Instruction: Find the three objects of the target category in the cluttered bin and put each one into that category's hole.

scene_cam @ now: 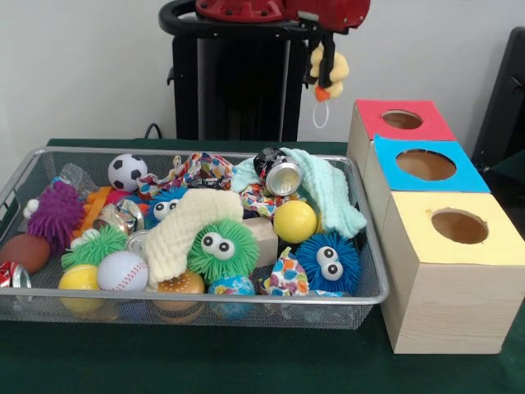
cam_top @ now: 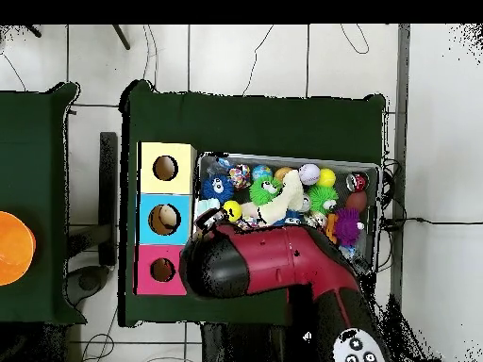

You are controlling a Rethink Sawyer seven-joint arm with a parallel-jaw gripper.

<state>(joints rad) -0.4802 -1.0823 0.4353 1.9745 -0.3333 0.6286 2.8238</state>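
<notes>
Now gripper (scene_cam: 329,64) shut on yellow duck toy (scene_cam: 330,70), high betw. bin (scene_cam: 371,246) at left & red box's hole (scene_cam: 402,120) at right.

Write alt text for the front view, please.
A gripper holding a yellow plush toy hangs beside the hole in the red-topped box, next to the bin crowded with balls, fuzzy toys and cloths. Blue-topped and yellow-topped boxes stand nearer the camera.
</notes>
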